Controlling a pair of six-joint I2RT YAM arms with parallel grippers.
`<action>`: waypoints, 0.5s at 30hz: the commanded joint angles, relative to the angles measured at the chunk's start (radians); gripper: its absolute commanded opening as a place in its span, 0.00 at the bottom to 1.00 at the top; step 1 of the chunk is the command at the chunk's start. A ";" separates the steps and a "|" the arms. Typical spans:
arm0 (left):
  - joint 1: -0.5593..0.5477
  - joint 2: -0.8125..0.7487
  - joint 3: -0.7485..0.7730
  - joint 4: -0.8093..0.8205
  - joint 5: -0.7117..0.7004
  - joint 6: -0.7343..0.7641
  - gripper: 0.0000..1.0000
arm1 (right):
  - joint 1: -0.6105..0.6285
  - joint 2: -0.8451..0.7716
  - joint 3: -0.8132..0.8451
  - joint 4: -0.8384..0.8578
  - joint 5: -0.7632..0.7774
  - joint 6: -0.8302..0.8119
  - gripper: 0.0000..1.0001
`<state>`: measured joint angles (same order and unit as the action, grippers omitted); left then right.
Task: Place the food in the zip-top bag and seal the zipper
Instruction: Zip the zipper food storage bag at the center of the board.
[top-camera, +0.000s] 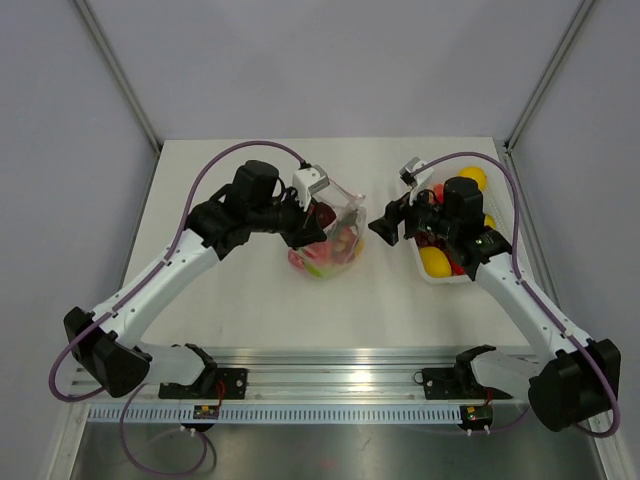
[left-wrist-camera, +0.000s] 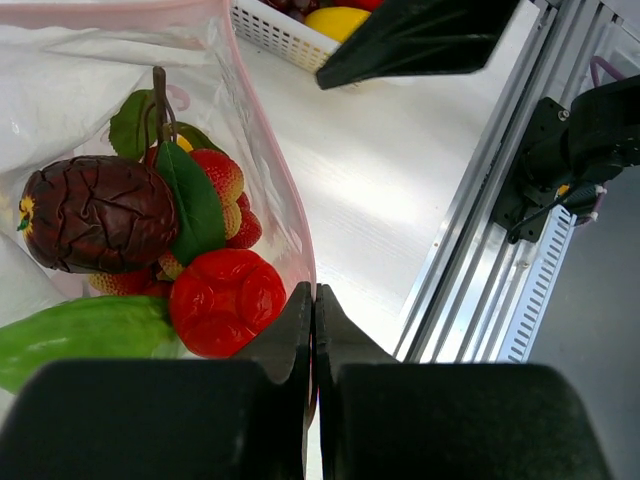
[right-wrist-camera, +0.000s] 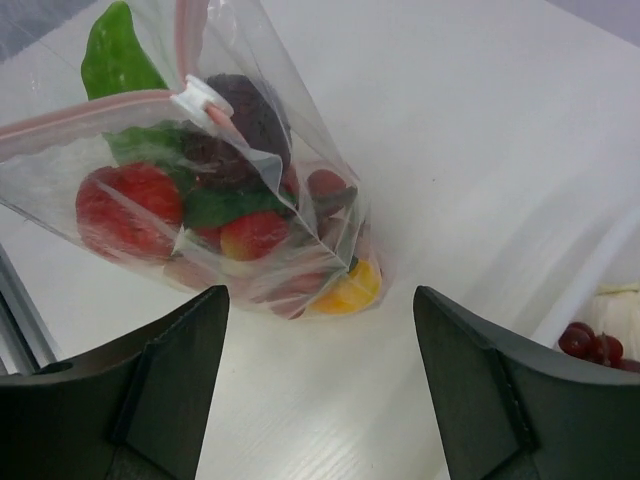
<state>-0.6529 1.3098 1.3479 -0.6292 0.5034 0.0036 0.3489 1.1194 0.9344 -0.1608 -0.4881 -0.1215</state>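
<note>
Plainly, my left gripper (left-wrist-camera: 312, 300) was pinched tight on the zip-top bag (right-wrist-camera: 250, 200) at its zipper (right-wrist-camera: 90, 112), with food (left-wrist-camera: 225, 300) inside. My right gripper (right-wrist-camera: 320, 300) hung beside the bag, its 2 fingers wide apart, near the tray (top-camera: 447, 280).

A white table (top-camera: 250, 300) is seen at centre frame, evenly lit, with only soft shadows. Plain grey wall panels (top-camera: 330, 60) are seen at top, left and right, joined by slanted aluminium posts (top-camera: 115, 70). An aluminium rail (top-camera: 330, 372) is mounted along the table's lower edge. A grey metal surface (top-camera: 350, 450) is seen at bottom.
</note>
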 joint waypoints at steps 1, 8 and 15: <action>0.004 -0.038 0.002 0.031 0.055 0.019 0.00 | -0.034 0.049 0.013 0.214 -0.240 -0.053 0.81; 0.004 -0.035 0.010 0.008 0.053 0.024 0.00 | -0.033 0.190 0.138 0.208 -0.394 -0.055 0.76; 0.004 -0.012 0.030 -0.007 0.064 0.033 0.00 | -0.033 0.192 0.150 0.268 -0.385 -0.027 0.65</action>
<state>-0.6529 1.3098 1.3479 -0.6601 0.5247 0.0154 0.3168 1.3201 1.0306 0.0299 -0.8326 -0.1555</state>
